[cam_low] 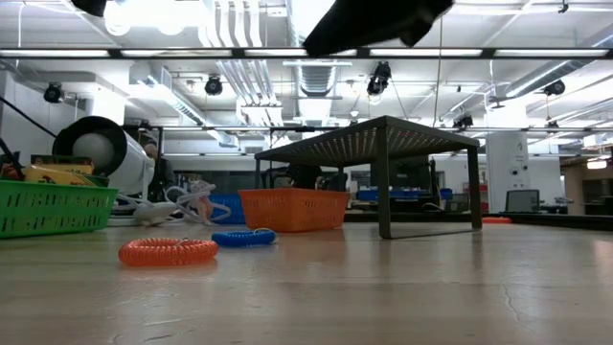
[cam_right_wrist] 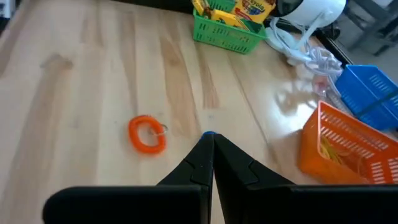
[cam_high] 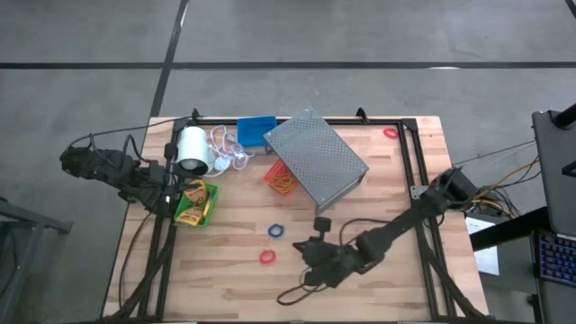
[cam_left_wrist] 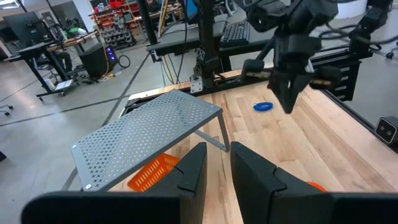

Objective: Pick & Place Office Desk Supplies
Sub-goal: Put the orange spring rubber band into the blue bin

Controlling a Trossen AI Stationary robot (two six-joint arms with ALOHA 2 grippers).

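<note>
A green bin (cam_high: pixel 196 205) holding yellow-and-green crayon boxes (cam_right_wrist: pixel 233 12) stands at the table's left. My left gripper (cam_high: pixel 174 193) hovers beside it with its fingers (cam_left_wrist: pixel 193 168) slightly apart and nothing between them. A blue ring (cam_high: pixel 276 230) and a red ring (cam_high: pixel 267 257) lie flat on the wood near the middle. My right gripper (cam_high: pixel 304 252) is shut above the table just right of them; in its wrist view its tips (cam_right_wrist: pixel 208 142) cover most of the blue ring. An orange bin (cam_high: pixel 281 175) and a blue bin (cam_high: pixel 256 131) stand farther back.
A grey perforated rack (cam_high: pixel 315 157) stands over the table's far middle, next to the orange bin. A white lamp (cam_high: pixel 191 148) with loose white cord (cam_high: pixel 225 148) lies at the far left. Another red ring (cam_high: pixel 390 132) lies at the far right. Bare wood lies along the near edge.
</note>
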